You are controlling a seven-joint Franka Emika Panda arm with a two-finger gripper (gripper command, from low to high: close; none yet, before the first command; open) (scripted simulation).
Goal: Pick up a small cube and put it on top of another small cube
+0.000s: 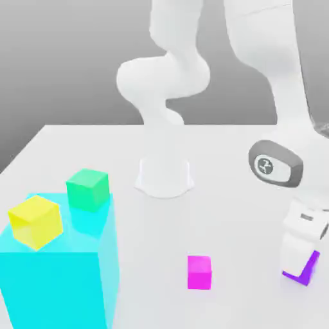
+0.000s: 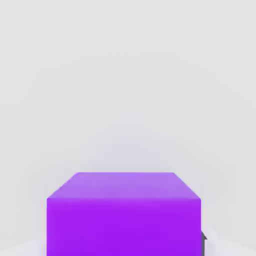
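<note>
I saw the tool down over the purple cube, hiding most of it; its grip I couldn't tell. The magenta cube sat nearby on the bench.

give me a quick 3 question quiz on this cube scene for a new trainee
1. True or false: the small yellow cube rests on top of the large translucent cyan block.
2. Multiple choice: which cube is the white robot gripper down at, at the exterior view's right? A) small green cube B) small magenta cube C) small purple cube
3. Fill in: the magenta cube sits on the white table to the exterior view's ____ of the purple cube.

Key: 1 true; 2 C; 3 left.
</note>
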